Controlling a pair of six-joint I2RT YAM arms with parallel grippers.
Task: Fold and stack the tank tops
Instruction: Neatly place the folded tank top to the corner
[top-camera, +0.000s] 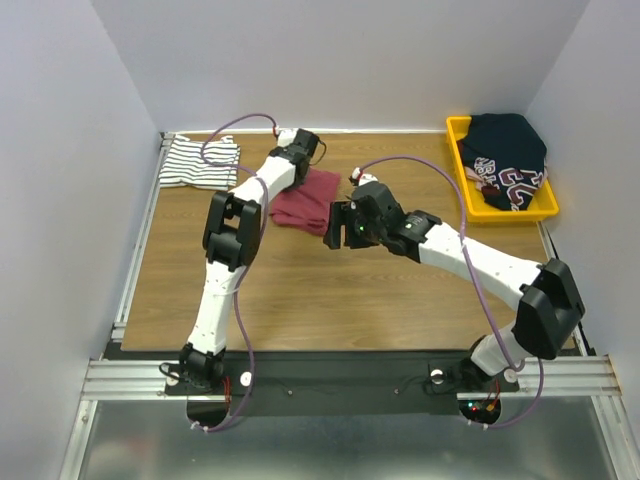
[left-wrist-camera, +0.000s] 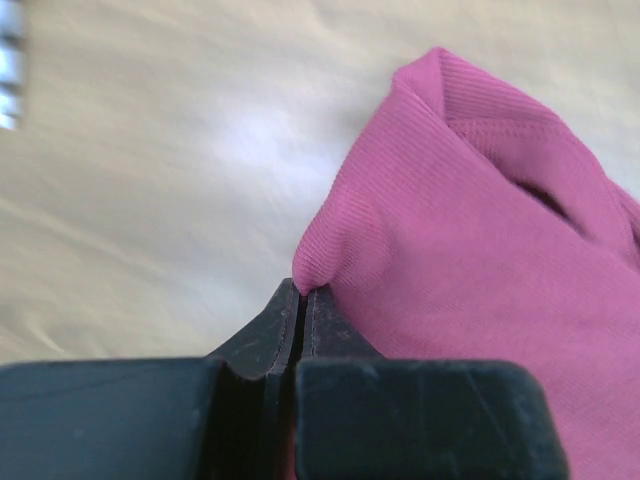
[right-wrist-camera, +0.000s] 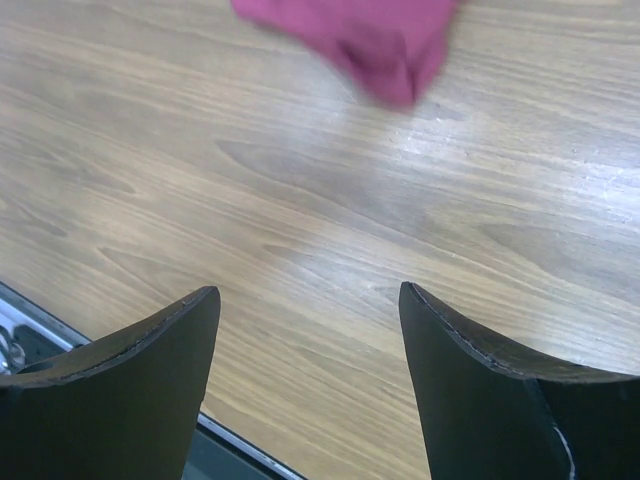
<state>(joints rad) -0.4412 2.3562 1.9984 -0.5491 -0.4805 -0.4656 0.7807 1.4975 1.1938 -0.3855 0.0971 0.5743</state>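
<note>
The maroon tank top lies folded on the wooden table near the back centre. My left gripper is at its far edge, shut on a pinch of the maroon cloth; its tips hold a fold of it. My right gripper hovers just right of the maroon top, open and empty, with bare wood between its fingers; a corner of the maroon top shows ahead. The white striped tank top lies folded at the back left corner.
A yellow bin at the back right holds dark clothes. Grey walls close the table on three sides. A metal rail runs along the left edge.
</note>
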